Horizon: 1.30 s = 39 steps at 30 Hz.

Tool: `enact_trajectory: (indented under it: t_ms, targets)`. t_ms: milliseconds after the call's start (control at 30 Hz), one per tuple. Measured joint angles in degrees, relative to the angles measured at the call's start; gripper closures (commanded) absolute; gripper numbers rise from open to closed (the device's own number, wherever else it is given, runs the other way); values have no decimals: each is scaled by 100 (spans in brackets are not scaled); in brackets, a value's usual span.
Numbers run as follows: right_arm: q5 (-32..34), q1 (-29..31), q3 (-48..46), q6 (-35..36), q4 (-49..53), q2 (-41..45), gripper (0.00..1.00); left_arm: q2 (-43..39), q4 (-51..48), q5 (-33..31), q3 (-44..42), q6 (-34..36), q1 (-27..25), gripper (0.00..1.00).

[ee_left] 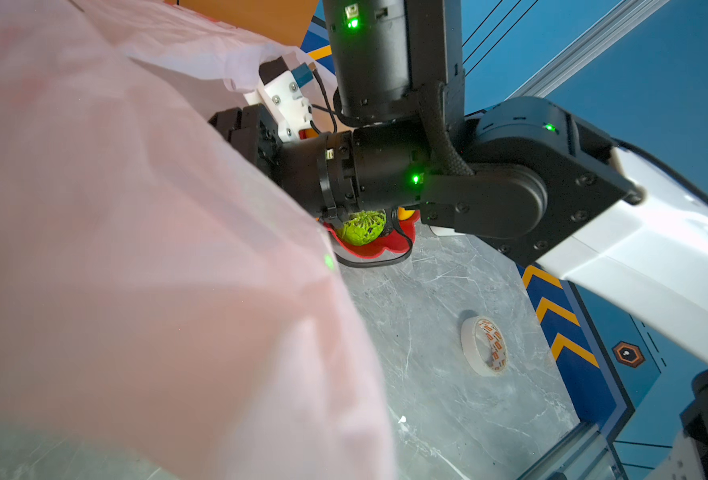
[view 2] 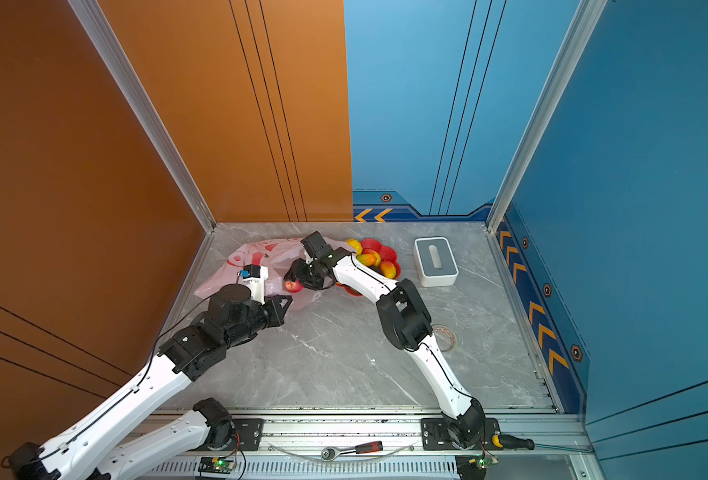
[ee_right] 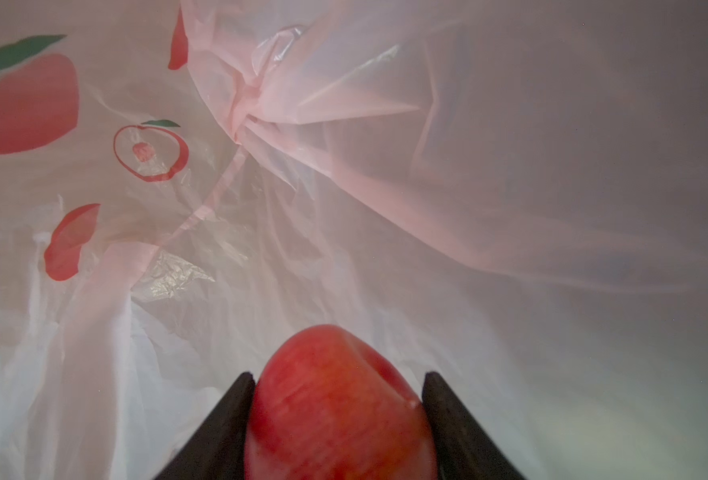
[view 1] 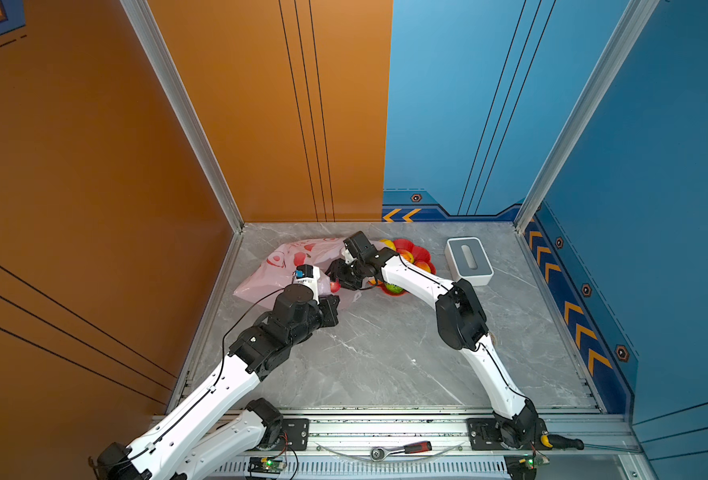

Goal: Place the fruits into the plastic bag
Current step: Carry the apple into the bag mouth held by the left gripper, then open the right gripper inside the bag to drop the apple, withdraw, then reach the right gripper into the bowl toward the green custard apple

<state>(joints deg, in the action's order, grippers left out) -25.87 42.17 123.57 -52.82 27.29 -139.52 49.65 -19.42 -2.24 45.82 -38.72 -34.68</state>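
Observation:
The pale pink plastic bag lies at the back left, its mouth facing the red dish. My left gripper is shut on the bag's near rim; in the left wrist view the bag hides the jaws. My right gripper is inside the bag, its two fingers against the sides of a red apple. In both top views the apple shows at the bag's mouth. Mangoes, a lemon and a green fruit sit in the dish.
A white-grey tissue box stands at the back right. A tape roll lies on the marble top under the right arm's elbow. A ratchet and screwdrivers rest on the front rail. Orange and blue walls close in three sides.

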Motion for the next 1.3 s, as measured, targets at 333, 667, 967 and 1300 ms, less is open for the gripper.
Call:
enact_trajectory:
  t_ms: [333, 667, 967, 1300]
  targets:
    - [22, 55, 22, -146, -245, 0, 24, -4, 105, 42, -120, -28, 15, 100]
    - [66, 103, -667, 85, -240, 807, 24, -98, 151, 103, -282, -39, 149, 100]
    - [164, 15, -1797, 625, -271, 3034, 23, -122, 208, 144, -507, -133, 247, 100]
    - [234, -1106, -3576, 1329, -15, 4994, 14, -175, 205, 212, -514, -146, 282, 100]
